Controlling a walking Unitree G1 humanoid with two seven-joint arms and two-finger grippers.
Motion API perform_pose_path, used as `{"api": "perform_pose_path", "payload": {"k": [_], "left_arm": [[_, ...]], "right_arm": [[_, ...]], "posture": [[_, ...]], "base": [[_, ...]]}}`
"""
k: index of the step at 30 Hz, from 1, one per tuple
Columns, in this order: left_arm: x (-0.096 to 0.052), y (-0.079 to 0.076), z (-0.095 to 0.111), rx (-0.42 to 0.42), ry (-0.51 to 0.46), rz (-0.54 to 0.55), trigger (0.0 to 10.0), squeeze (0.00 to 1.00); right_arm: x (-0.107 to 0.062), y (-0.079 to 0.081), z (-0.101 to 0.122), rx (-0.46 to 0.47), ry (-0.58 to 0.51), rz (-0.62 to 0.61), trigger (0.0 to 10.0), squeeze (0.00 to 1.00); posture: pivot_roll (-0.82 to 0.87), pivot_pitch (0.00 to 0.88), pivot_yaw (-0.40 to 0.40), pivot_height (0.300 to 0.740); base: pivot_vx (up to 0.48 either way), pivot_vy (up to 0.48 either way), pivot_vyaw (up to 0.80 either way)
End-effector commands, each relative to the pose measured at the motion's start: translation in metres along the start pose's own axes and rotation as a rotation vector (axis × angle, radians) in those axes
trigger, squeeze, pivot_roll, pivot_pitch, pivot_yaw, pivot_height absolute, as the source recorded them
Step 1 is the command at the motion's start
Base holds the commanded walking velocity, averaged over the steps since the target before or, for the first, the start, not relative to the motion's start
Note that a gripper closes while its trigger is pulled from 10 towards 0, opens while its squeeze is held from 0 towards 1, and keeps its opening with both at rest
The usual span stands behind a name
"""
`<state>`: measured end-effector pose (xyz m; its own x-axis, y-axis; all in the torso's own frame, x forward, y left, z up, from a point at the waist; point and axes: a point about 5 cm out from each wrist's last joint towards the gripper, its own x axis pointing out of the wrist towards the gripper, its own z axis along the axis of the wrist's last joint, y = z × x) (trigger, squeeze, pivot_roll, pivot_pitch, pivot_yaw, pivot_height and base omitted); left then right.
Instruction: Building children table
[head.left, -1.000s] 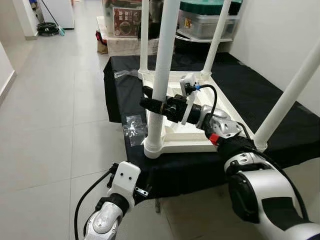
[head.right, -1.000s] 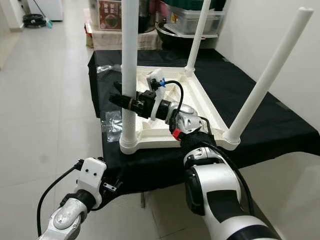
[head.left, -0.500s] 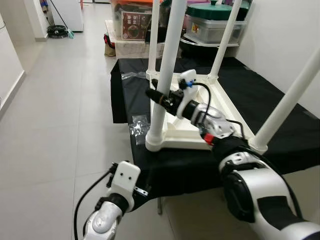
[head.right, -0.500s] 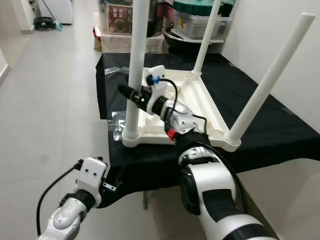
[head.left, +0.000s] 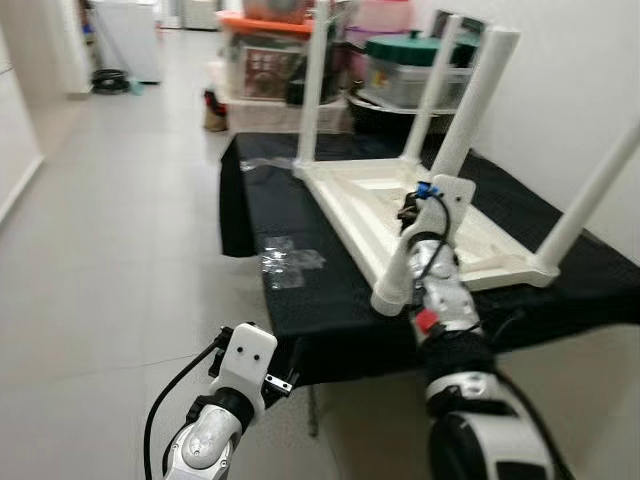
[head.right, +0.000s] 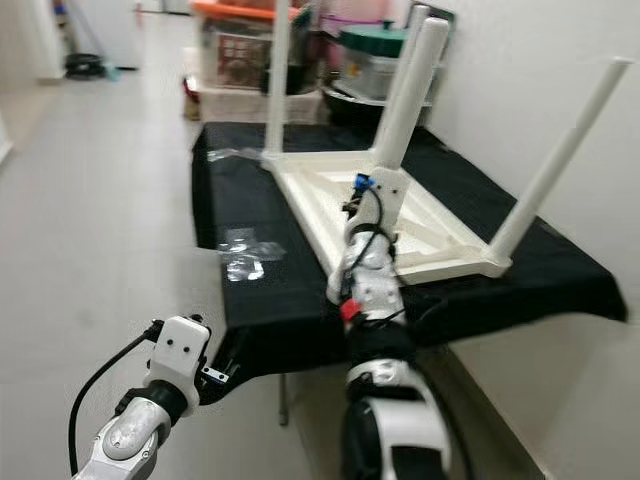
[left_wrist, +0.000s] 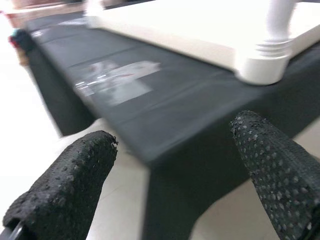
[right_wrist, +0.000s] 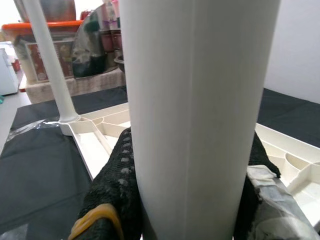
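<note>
the upturned white table lies on the black cloth, apparently all four legs fitted. right gripper is clamped on the near leg. left gripper, at 7 o'clock, hangs with fingers apart. righting the table remains.

Upturned table on cloth; bins behind.

Upturned table swung round on black cloth — gripped leg tilted; right gripper kept clamp, followed.
</note>
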<state>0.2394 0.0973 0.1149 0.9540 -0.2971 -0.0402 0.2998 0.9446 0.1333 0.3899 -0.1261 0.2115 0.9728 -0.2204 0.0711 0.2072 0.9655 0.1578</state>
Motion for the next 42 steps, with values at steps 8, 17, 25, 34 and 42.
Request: {"api": "perform_pose_path", "payload": {"k": [8,17,25,34,42], "left_arm": [[0.000,-0.002,-0.003,-0.002,0.012,-0.011,10.0,0.00],[0.001,-0.003,-0.003,-0.001,0.011,-0.013,10.0,0.00],[-0.002,-0.007,0.007,-0.037,-0.060,-0.039,10.0,0.00],[-0.010,-0.019,0.031,-0.041,-0.248,-0.111,10.0,0.00],[-0.011,-0.017,0.029,-0.039,-0.242,-0.087,10.0,0.00]], "right_arm": [[0.007,0.017,0.003,0.103,-0.055,0.285,10.0,0.00],[0.006,0.013,0.003,0.156,0.082,0.846,10.0,0.00],[-0.013,0.015,0.005,0.141,0.178,1.338,10.0,0.00],[-0.017,0.039,-0.018,-0.018,0.280,1.371,7.2,0.00],[0.000,0.035,-0.011,-0.043,0.193,1.069,0.0,0.00]], "posture": [[0.07,0.034,-0.107,0.740],[0.08,0.032,-0.114,0.740],[0.08,0.033,-0.118,0.740],[0.09,0.030,-0.123,0.740],[0.09,0.021,-0.120,0.740]], "base": [[0.000,0.000,0.00],[0.000,0.000,0.00],[0.000,0.000,0.00],[0.000,0.000,0.00],[0.000,0.000,0.00]]}}
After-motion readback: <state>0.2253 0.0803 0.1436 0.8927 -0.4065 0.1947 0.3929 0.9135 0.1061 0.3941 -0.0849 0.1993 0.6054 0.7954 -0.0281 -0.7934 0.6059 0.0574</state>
